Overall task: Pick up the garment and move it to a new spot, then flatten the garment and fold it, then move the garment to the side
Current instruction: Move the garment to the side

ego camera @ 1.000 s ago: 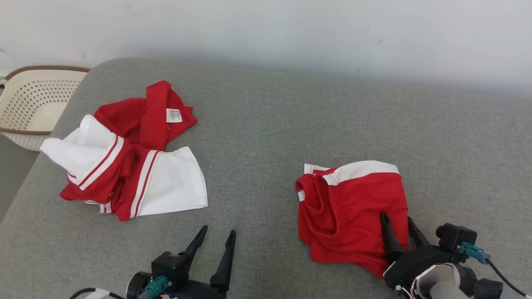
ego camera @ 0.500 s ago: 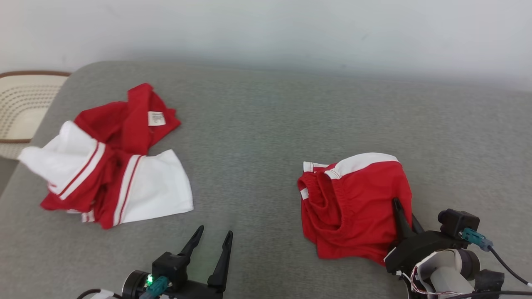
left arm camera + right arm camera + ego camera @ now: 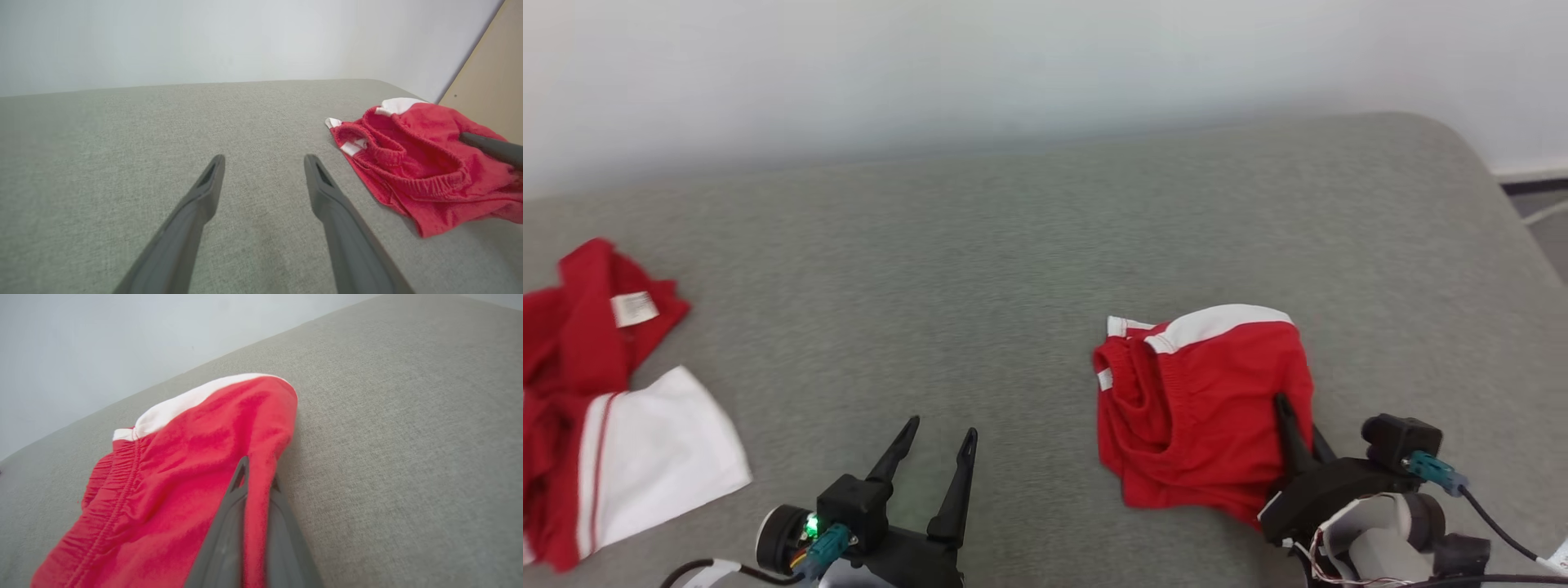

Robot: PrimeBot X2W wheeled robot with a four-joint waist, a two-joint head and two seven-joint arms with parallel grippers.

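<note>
The garment, a pair of red shorts [image 3: 1192,400] with a white band and a gathered waistband, lies crumpled on the grey padded surface [image 3: 1013,245] at the right. My right gripper [image 3: 1298,420] is shut on a fold at the shorts' near right edge. In the right wrist view, red cloth [image 3: 196,457] is pinched between the fingers of the right gripper [image 3: 258,473]. My left gripper [image 3: 940,428] stands open over bare surface, well left of the shorts. From the left wrist, the left gripper [image 3: 264,159] holds nothing, and the shorts [image 3: 408,163] lie to its right.
A second garment in red and white [image 3: 613,425], with a label showing, lies bunched at the surface's left edge. A pale wall runs behind. The surface rounds off at the far right, with floor [image 3: 1543,220] beyond. A tan panel [image 3: 490,73] stands at the right.
My right gripper has closed on the shorts' edge. The head camera has turned right, so the basket has left the picture and the other garment sits at the left border.
</note>
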